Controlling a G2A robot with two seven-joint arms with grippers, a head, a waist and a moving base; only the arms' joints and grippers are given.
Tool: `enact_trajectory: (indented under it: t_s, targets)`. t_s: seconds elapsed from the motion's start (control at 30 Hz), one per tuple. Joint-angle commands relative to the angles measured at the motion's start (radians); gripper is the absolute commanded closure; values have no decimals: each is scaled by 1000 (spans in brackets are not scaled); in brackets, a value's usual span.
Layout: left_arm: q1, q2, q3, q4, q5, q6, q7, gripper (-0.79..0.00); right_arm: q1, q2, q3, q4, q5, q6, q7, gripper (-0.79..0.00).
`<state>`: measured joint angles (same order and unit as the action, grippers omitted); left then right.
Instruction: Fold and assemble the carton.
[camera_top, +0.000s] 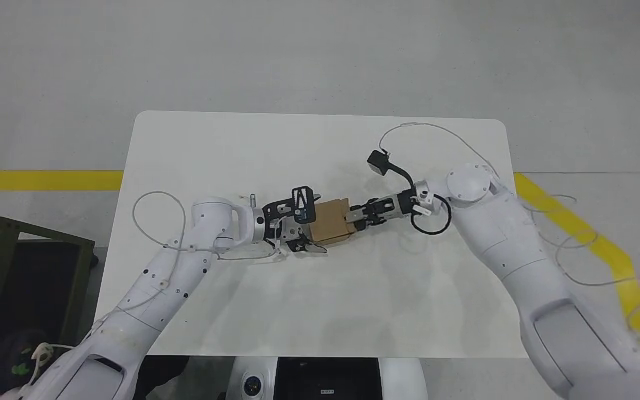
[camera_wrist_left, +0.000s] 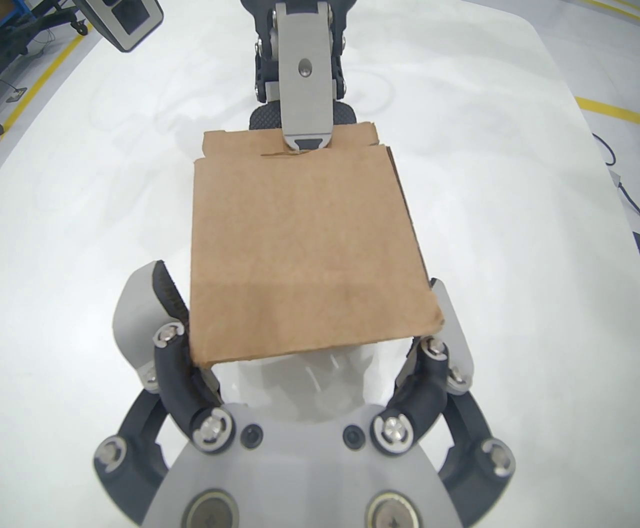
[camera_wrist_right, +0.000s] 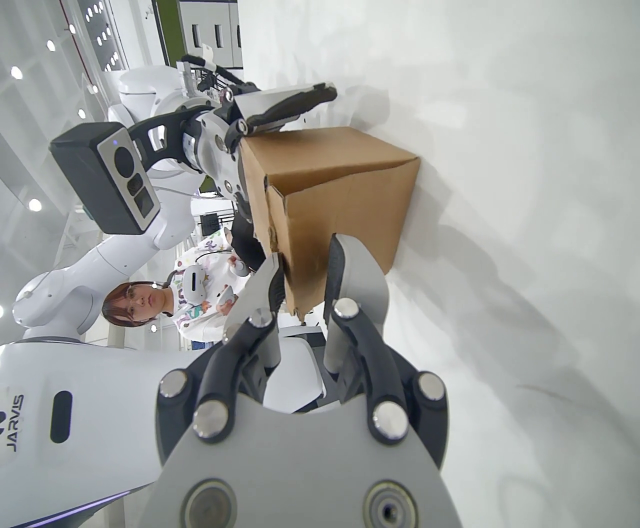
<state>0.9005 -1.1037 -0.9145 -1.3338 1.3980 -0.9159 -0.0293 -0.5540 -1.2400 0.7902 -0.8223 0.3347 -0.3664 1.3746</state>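
A brown cardboard carton is held up over the middle of the white table, folded into a box shape. My left gripper straddles its near end, one finger by each side wall, fully open. From the opposite side my right gripper is shut on an end flap of the carton. In the left wrist view the right gripper has one finger over that flap and one pad under it. The carton's inside is hidden.
A thin grey cable loops over the table's far right part, and another cable loops beside the left arm. Bare table surface lies below the carton. A yellow floor line runs past the table's left edge.
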Motion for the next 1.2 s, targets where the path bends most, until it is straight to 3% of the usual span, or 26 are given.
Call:
enact_trajectory:
  t_s: [0.0, 0.33, 0.5, 0.63, 0.8, 1.17]
  targets:
    - [0, 0, 0, 0, 1, 0, 1, -785, 1, -3, -4, -4, 0, 0, -2, -157]
    - [2, 0, -3, 0, 0, 0, -1, -785, -3, -6, 11, 9, 32, -31, 12, -360]
    - [2, 0, -3, 0, -1, -3, -6, -785, -18, 4, 39, 6, 50, -43, 17, -385]
    - [2, -1, -3, 0, -1, -5, -7, -785, -32, 15, 63, -8, 47, -49, 9, -277]
    - [2, -1, -3, 1, -4, -5, -10, -785, -45, 28, 81, -22, 9, -42, -4, 0]
    - [1, -2, -3, 2, -4, -5, -11, -785, -60, 22, 55, -63, -27, -16, -20, 0]
